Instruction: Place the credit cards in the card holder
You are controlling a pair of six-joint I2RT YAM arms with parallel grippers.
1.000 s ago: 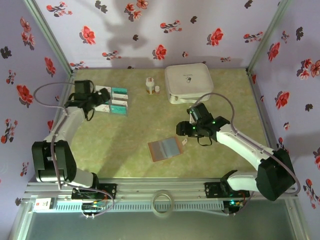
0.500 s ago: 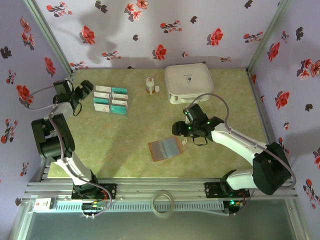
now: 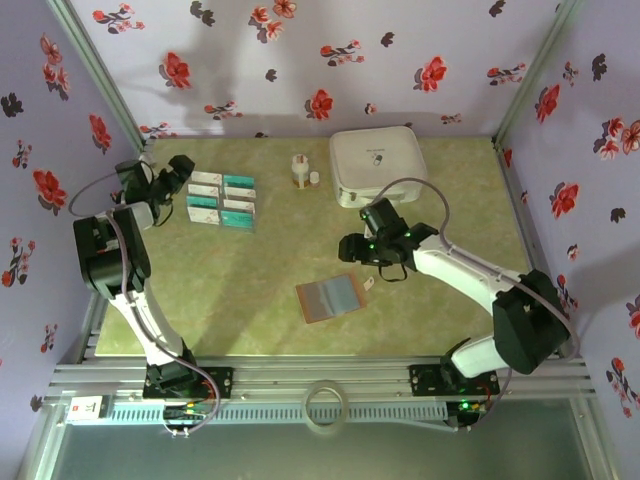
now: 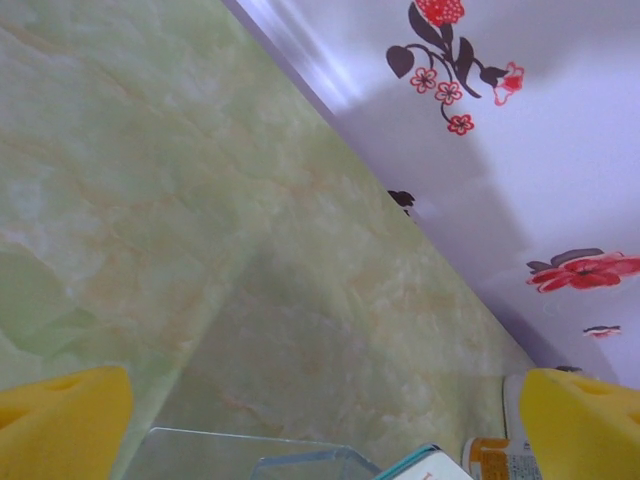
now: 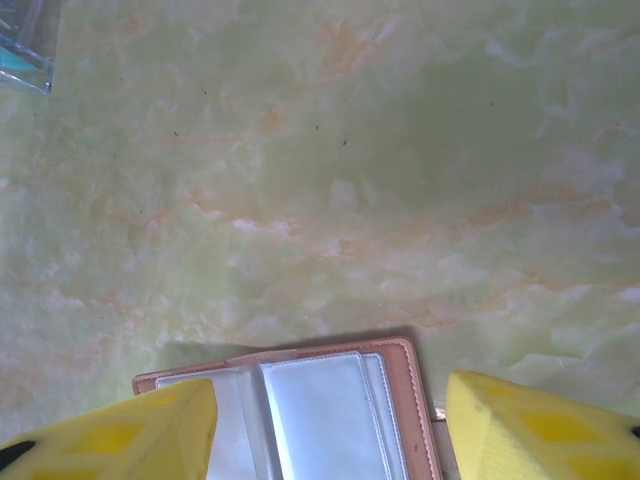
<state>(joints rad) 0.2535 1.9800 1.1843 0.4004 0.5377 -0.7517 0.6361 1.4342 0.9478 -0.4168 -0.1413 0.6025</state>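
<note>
The left gripper (image 3: 178, 170) is now at the far left corner of the table (image 3: 260, 280), just beside the credit cards (image 3: 222, 200) and not over them; one second ago it was hanging directly above the left part of the cards, and since then the left arm has folded back toward the wall. Its yellow fingertips (image 4: 60, 420) stand wide apart with nothing between them. The credit cards stand tilted in two columns in a clear plastic rack at the far left of the table, white ones and teal ones, and all of them are uncovered now, at the same place as before. The right gripper (image 3: 351, 248) has moved a little to the left and away from the arm bases compared with one second ago, and it is now just beyond the far right corner of the card holder (image 3: 330, 298). Its fingers (image 5: 130, 430) are also spread wide and hold nothing; in the right wrist view the open card holder, with its clear sleeves facing up, lies low between them. The card holder has not moved; it lies near the middle of the table, well apart from the cards. The white zip case (image 3: 378, 165) and the small bottle (image 3: 299, 170) stay at the far side
</note>
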